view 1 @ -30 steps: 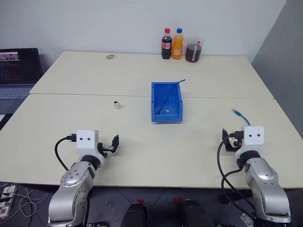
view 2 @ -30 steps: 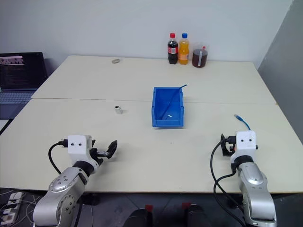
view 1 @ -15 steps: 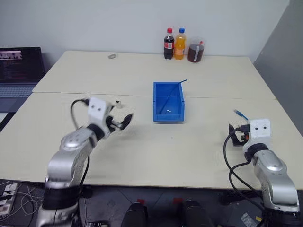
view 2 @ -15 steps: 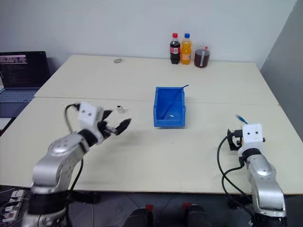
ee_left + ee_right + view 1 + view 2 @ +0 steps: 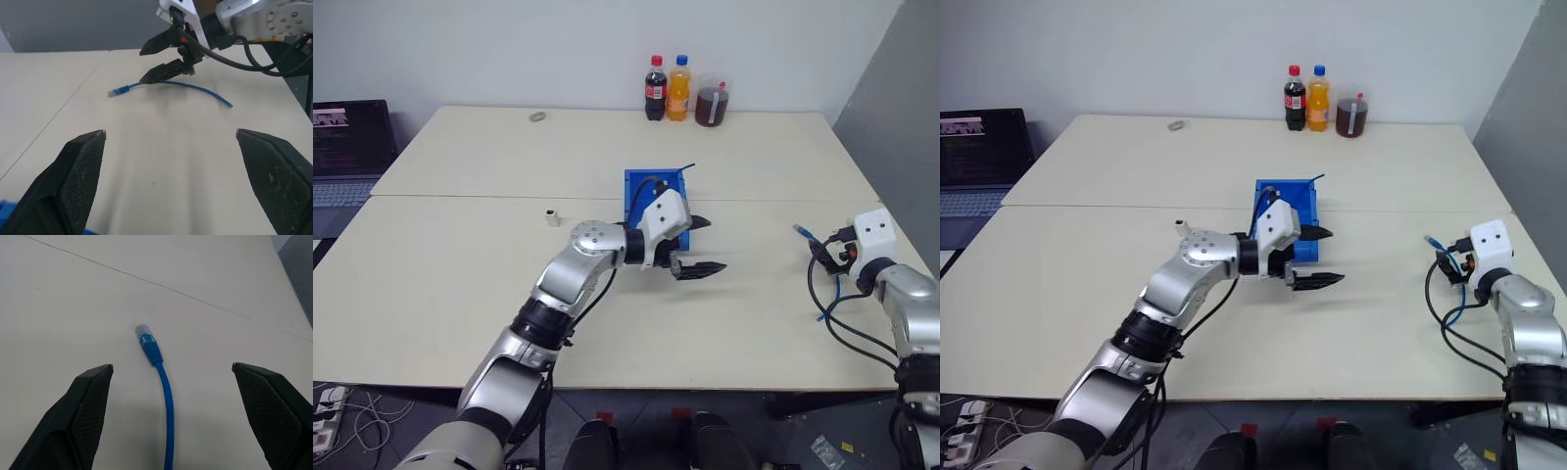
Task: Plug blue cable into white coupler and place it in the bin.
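While both claws stood spread wide and held nothing, the left gripper (image 5: pixel 702 245) hung above the table (image 5: pixel 460 284), pointing across toward the robot's right, just in front of the bin (image 5: pixel 637 191). Its arm hid much of that bin. Right gripper (image 5: pixel 164 58) hovered at the table's right edge, fingers parted, over the blue cable (image 5: pixel 164 382), not touching it. Cable's plug end (image 5: pixel 142 330) lay flat on the tabletop, pointing away from that claw; the cord ran back between its fingers. A second thin blue cord (image 5: pixel 686 168) stuck out over the bin's far right corner. White coupler (image 5: pixel 551 215) sat alone on the table, left of the bin, well apart from both claws. Far edge: two bottles (image 5: pixel 667 88) and a cup of dark drink (image 5: pixel 712 102). Small grey ring (image 5: pixel 537 117) far left. Laptop (image 5: pixel 350 147) off the table's left side
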Controlling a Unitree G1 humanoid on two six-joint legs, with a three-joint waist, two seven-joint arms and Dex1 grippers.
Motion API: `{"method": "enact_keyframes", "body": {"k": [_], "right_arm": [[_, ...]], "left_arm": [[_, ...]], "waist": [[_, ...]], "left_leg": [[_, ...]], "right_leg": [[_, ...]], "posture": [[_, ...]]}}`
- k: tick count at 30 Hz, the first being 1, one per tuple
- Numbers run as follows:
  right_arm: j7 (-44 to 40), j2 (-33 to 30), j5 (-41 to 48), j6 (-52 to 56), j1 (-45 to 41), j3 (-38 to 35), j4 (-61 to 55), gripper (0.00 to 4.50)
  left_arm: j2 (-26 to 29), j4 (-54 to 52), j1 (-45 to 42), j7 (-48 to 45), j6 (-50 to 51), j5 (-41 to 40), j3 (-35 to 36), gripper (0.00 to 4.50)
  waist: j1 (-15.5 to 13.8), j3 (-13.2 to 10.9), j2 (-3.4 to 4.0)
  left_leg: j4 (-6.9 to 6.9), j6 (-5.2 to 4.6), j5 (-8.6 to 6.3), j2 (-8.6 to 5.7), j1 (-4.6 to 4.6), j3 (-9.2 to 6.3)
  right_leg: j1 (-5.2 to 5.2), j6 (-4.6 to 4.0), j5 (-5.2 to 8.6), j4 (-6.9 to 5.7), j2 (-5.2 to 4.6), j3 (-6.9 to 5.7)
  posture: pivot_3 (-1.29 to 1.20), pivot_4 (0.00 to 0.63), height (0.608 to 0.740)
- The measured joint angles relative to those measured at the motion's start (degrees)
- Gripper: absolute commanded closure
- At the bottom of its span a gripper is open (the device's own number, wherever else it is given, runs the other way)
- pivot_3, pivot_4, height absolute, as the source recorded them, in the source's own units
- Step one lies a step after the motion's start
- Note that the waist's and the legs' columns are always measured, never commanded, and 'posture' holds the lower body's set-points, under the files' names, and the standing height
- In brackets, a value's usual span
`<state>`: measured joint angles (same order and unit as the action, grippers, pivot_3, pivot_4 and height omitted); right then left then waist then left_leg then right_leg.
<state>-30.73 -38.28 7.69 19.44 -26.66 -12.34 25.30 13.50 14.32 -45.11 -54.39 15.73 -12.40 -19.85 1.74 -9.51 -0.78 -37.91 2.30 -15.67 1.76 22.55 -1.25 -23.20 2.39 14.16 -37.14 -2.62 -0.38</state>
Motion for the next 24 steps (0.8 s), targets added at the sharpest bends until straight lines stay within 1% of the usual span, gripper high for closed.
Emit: {"method": "enact_keyframes", "body": {"k": [3,4,8,13,17,19,20,24], "right_arm": [[-4.65,-0.7,0.22,-0.06,-4.49,1.15,9.82,0.35],[-7.01,-1.73,-0.43,-0.99,-6.08,2.83,13.99,0.35],[-10.07,-2.87,-1.85,-3.47,-9.86,4.45,20.61,0.35],[-13.4,-3.13,-1.86,-5.38,-13.63,4.92,28.37,1.32],[-13.76,-3.16,-1.85,-5.27,-15.82,4.52,31.99,2.46],[-13.6,-3.16,-1.94,-5.58,-16.84,4.53,33.47,2.93],[-13.52,-3.2,-2.13,-6.29,-16.99,4.68,33.93,3.29],[-13.6,-3.19,-3.17,-8.95,-16.99,5.69,34.64,4.29]], "left_arm": [[-2.08,3.24,-0.18,0.25,-1.53,1.08,0.03,0.0],[-2.43,3.35,-0.2,0.2,-1.66,1.18,0.04,0.0],[-2.42,3.32,-0.17,-0.06,-1.8,1.26,0.15,0.0],[-2.36,2.82,0.78,0.55,-1.6,1.52,0.35,0.0],[-2.11,1.77,1.87,1.21,-1.19,1.55,0.54,0.0],[-1.95,1.49,1.87,1.28,-1.19,1.55,0.75,0.0],[-1.95,1.49,1.86,1.41,-1.21,1.72,0.91,0.0],[-1.99,1.51,1.85,2.29,-1.49,2.59,1.44,0.0]], "waist": [[-0.04,-0.02,0.03],[-0.07,-0.02,0.04],[-0.08,-0.02,0.04],[-0.07,-0.01,0.04],[-0.1,-0.01,0.04],[-0.1,-0.01,0.04],[-0.1,-0.01,0.04],[-0.1,-0.01,0.05]], "left_leg": [[-0.01,0.0,0.0,-0.01,0.05,0.01],[-0.02,0.0,0.0,-0.01,0.06,0.01],[-0.05,0.01,0.0,-0.02,0.04,0.01],[-0.08,0.01,0.01,-0.02,-0.04,0.0],[-0.12,0.02,0.01,-0.02,-0.03,0.0],[-0.12,0.02,0.01,-0.02,-0.04,0.02],[-0.11,0.02,0.01,-0.02,-0.04,0.01],[-0.12,0.02,0.01,-0.02,-0.03,0.02]], "right_leg": [[-0.01,0.01,0.0,0.01,-0.03,0.0],[-0.02,0.01,0.0,0.02,-0.03,0.0],[0.0,0.03,-0.02,0.0,-0.05,0.01],[0.09,0.07,-0.04,-0.03,-0.05,0.01],[0.1,0.1,-0.06,-0.03,-0.05,0.01],[0.1,0.1,-0.07,-0.03,-0.06,0.03],[0.1,0.1,-0.07,-0.03,-0.06,0.02],[0.1,0.11,-0.07,-0.03,-0.07,0.03]], "posture": [[0.0,0.15,0.74],[0.0,0.15,0.74],[0.0,0.15,0.74],[0.0,0.15,0.74],[0.0,0.15,0.74],[0.0,0.15,0.74],[0.0,0.15,0.74],[0.0,0.15,0.74]]}}
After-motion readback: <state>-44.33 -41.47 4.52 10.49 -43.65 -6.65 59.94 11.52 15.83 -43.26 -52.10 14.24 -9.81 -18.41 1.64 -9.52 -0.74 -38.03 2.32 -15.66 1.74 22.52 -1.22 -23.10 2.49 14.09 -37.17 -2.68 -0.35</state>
